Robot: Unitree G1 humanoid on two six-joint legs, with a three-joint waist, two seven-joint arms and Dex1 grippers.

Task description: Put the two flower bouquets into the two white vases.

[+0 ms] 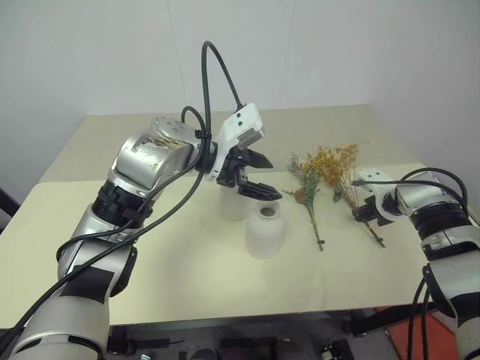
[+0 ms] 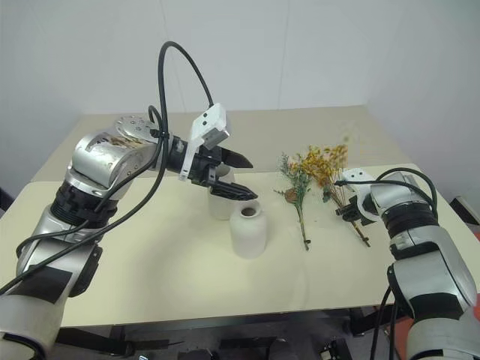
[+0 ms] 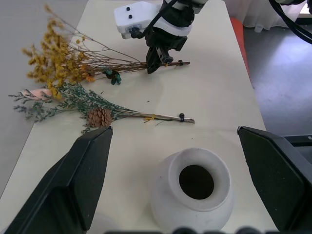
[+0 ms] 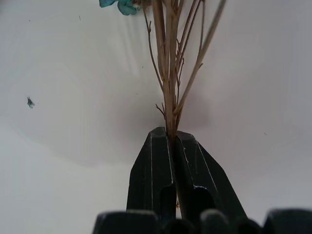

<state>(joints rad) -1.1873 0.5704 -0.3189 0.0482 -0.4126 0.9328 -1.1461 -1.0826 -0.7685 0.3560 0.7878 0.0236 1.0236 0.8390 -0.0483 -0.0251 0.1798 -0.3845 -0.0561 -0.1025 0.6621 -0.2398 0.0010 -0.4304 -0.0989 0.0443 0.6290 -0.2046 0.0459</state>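
The right hand (image 4: 171,141) has its two black fingers pressed together on the thin brown stems of the yellow-orange bouquet (image 1: 335,166), gripping them low on the stalks. That bouquet lies on the cream desk (image 1: 187,277) at the right of the head views, blossoms toward the far edge, stem ends toward the near one; a small teal flower sits on the stems just above the grip. Just beside it, toward the centre, lies the grey-green bouquet (image 1: 306,180) with its brown pine cone (image 3: 99,117), untouched, blossoms overlapping the yellow ones.

The left hand (image 1: 253,174) hangs spread wide above the desk at the centre of the frame, holding nothing, fingers pointing toward the right. Beneath it stands the taller white vase (image 1: 234,206), partly hidden by the fingers. The shorter, rounder white vase (image 1: 265,231) stands upright in front of it, touching or nearly so, its narrow mouth dark and empty.
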